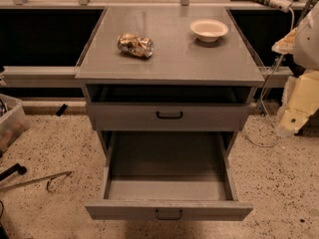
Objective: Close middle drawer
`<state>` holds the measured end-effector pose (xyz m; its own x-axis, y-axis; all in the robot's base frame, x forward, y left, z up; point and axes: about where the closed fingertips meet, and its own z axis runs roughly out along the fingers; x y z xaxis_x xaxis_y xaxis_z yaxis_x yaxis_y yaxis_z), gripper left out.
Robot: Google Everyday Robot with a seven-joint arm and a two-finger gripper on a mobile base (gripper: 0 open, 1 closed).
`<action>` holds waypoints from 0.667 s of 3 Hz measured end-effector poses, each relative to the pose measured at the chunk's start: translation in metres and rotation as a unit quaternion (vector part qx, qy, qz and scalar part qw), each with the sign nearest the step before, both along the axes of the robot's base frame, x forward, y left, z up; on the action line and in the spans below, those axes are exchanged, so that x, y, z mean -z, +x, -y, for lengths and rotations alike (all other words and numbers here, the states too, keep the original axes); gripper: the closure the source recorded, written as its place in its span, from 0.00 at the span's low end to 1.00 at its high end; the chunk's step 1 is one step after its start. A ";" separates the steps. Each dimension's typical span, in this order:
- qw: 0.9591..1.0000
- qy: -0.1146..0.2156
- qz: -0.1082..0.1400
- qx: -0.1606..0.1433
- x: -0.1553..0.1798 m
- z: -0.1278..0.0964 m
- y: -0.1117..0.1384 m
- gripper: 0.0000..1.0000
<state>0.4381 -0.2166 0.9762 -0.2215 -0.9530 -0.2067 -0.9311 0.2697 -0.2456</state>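
Two drawers are out: the top drawer [124,117] only slightly, the middle drawer [124,211] pulled far out toward the view's bottom edge, handle [168,214] at front centre. Gripper [290,121] hangs at the view's right edge, off the cabinet's right front corner and well apart from that drawer; open or closed, cannot tell. Probably waiting clear before pushing the front straight back. On the tabletop [174,59], can [135,45] near left edge, bowl [209,30] near back right corner.

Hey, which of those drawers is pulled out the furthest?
The middle drawer, its empty grey box lying exposed; the upper drawer is only slightly out. The hand hangs right of the cabinet, touching neither.
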 end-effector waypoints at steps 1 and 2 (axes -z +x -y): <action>1.000 0.000 0.000 0.000 0.000 0.000 0.000 0.00; 1.000 0.003 0.006 -0.008 0.013 -0.003 0.000 0.00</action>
